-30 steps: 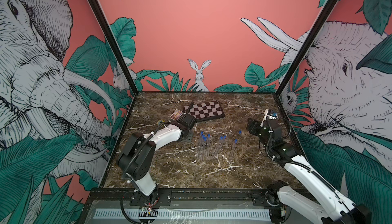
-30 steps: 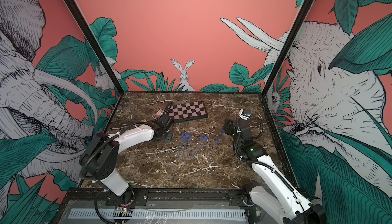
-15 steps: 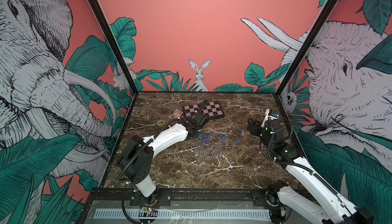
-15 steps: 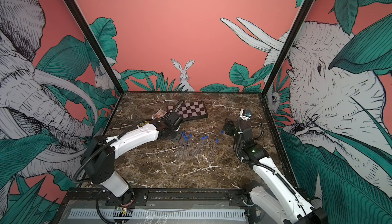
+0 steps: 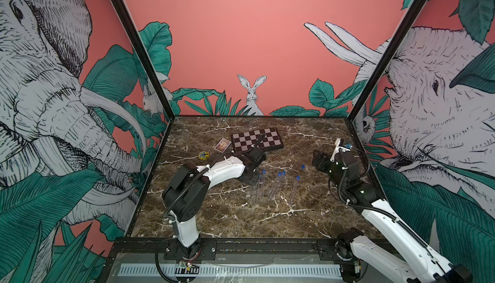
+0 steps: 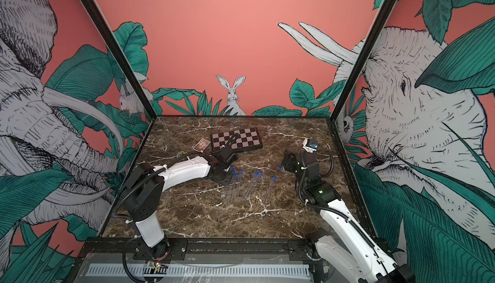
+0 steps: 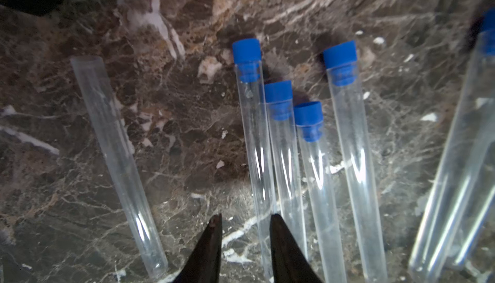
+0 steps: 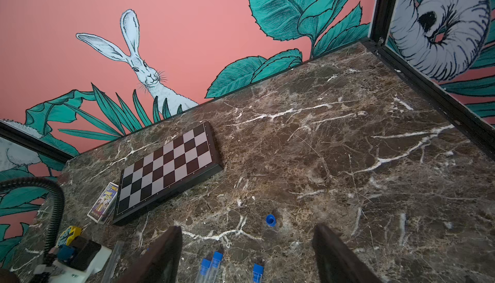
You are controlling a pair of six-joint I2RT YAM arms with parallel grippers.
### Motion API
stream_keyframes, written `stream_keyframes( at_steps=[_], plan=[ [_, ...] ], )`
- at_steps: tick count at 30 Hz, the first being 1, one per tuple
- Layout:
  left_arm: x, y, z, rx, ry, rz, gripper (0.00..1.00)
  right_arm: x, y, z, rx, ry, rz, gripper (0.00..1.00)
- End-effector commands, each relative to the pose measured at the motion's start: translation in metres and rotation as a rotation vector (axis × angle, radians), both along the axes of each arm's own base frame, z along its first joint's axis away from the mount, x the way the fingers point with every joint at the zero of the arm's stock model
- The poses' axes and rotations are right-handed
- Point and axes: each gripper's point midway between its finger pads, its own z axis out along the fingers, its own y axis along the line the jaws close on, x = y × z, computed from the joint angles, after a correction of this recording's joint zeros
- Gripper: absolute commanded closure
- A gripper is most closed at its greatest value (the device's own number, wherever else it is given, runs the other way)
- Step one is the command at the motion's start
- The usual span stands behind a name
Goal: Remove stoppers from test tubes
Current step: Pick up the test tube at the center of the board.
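Several clear test tubes (image 5: 276,186) lie side by side mid-table in both top views, most of them plugged with blue stoppers (image 5: 280,174). In the left wrist view, capped test tubes (image 7: 348,139) with stoppers (image 7: 246,51) lie next to one uncapped tube (image 7: 117,161). My left gripper (image 7: 245,217) hovers low over their closed ends. Its jaws are narrowly open on bare marble, and one tube runs just beside a fingertip (image 7: 274,220). A loose stopper (image 8: 271,220) stands ahead of my right gripper (image 8: 246,244), which is wide open and empty.
A chessboard (image 5: 257,141) lies at the back, with a small card (image 5: 222,145) and a yellow-and-blue toy (image 5: 203,155) to its left. The left arm (image 5: 225,171) reaches across to the tubes. The right arm (image 5: 345,169) stands near the right wall.
My left gripper has swung from beside the card over to the tubes, and its jaws have narrowed. The right arm has hardly moved.
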Motion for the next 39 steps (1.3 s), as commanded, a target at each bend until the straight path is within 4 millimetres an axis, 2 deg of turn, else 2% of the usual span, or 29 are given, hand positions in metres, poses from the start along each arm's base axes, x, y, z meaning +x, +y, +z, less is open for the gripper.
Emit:
stream_keyframes(
  at_steps=[1, 16, 26, 31, 39],
  plan=[
    [0.001, -0.003, -0.002, -0.005, 0.008, 0.025, 0.65, 0.0, 0.0, 0.016, 0.019, -0.041, -0.003, 0.23],
    [-0.001, -0.001, -0.028, 0.036, 0.052, 0.019, 0.67, -0.002, -0.002, 0.016, 0.016, -0.042, -0.01, 0.23],
    [-0.003, 0.003, -0.036, 0.045, 0.082, 0.02, 0.77, -0.002, -0.002, 0.017, 0.017, -0.045, -0.009, 0.23],
    [0.004, 0.004, -0.021, 0.035, 0.025, 0.022, 0.81, -0.002, 0.002, 0.018, 0.026, -0.047, 0.01, 0.23],
    [0.019, -0.003, 0.03, -0.062, -0.137, -0.015, 0.85, -0.002, 0.027, 0.027, 0.064, -0.065, 0.146, 0.23]
  ],
)
